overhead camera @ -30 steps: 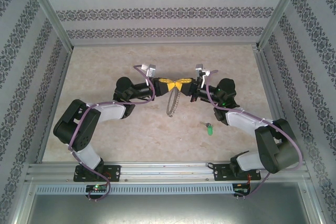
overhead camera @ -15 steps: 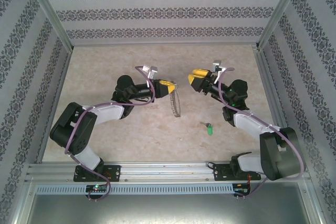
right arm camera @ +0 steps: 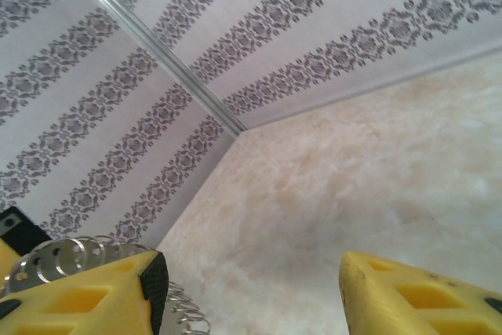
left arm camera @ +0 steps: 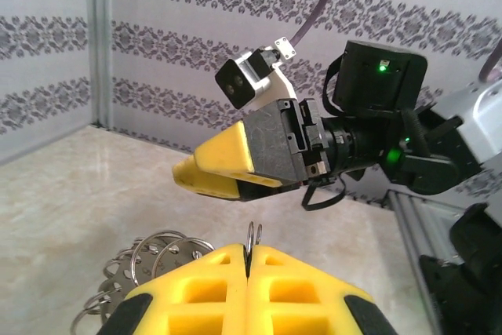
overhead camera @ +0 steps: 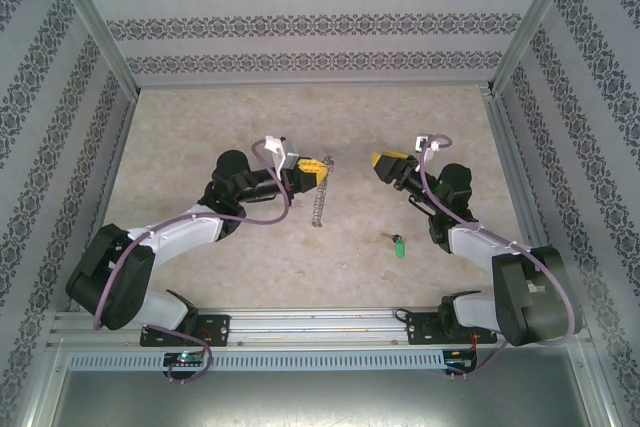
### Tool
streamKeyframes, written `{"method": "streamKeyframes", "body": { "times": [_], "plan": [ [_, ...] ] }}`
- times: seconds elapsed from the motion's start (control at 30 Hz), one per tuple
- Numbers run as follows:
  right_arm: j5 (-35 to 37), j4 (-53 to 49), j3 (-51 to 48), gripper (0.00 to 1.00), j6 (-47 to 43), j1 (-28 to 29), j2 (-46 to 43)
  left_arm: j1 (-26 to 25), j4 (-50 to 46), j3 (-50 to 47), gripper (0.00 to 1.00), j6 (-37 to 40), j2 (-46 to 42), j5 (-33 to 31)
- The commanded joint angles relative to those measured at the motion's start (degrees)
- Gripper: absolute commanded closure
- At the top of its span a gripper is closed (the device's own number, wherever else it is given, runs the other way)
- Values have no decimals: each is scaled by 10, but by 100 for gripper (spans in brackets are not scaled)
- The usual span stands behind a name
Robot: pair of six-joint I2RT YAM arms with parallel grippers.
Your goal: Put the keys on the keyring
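Wire pinched edge-on is how the left gripper [overhead camera: 314, 169] has its load: the yellow pads are clamped flat together on the rim of the large thin grey metal keyring [overhead camera: 320, 197]. The ring hangs from the fingertips toward six o'clock, and whether its beaded fringe touches the marble-patterned table [overhead camera: 200, 117] I cannot tell. The hoop looks light, stiff and slick, so a pinch on bare rim away from the fringe seems the surest hold, and it will likely swing if moved fast. At three o'clock from it, well apart, the right gripper [overhead camera: 384, 160] stands with jaws parted and nothing between them. The tiny key with a bright green plastic head and short dark metal shank [overhead camera: 398, 244] lies flat on the table at four o'clock from the ring and six o'clock from the right gripper, untouched. Small and light, it will probably skid under a careless touch; the green head offers the broadest grip.
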Motion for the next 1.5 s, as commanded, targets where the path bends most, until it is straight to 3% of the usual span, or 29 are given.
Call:
{"method": "streamKeyframes", "body": {
  "times": [0.0, 0.33, 0.47, 0.57, 0.77, 0.97, 1.17, 1.3, 1.37, 1.47],
  "plan": [
    [14, 0, -13, 39, -1, -6, 8, -14, 51, -18, 100, 90, -18, -54],
    [26, -32, -31, 35, -19, -23, 11, -27, 85, -43, 100, 146, -29, -106],
    [49, -63, -32, 26, -20, -35, 5, -28, 66, -41, 100, 154, -36, -108],
    [75, -107, -30, 3, -22, -41, -6, -28, 51, -42, 100, 158, -43, -115],
    [138, -262, -6, 2, -55, -41, -48, -28, 45, -50, 100, 156, -56, -122],
    [305, -464, 40, 2, -106, -12, -115, -28, 53, -54, 100, 154, -55, -127],
    [601, -629, 87, 2, -109, 66, -157, -28, 82, -60, 100, 148, -47, -131],
    [782, -730, 134, 2, -76, 110, -140, -29, 99, -61, 100, 144, -43, -128],
    [829, -755, 150, 2, -78, 122, -130, -28, 106, -61, 100, 141, -42, -128],
    [826, -791, 170, 2, -79, 124, -125, -28, 111, -61, 100, 138, -44, -126]
  ]
}}
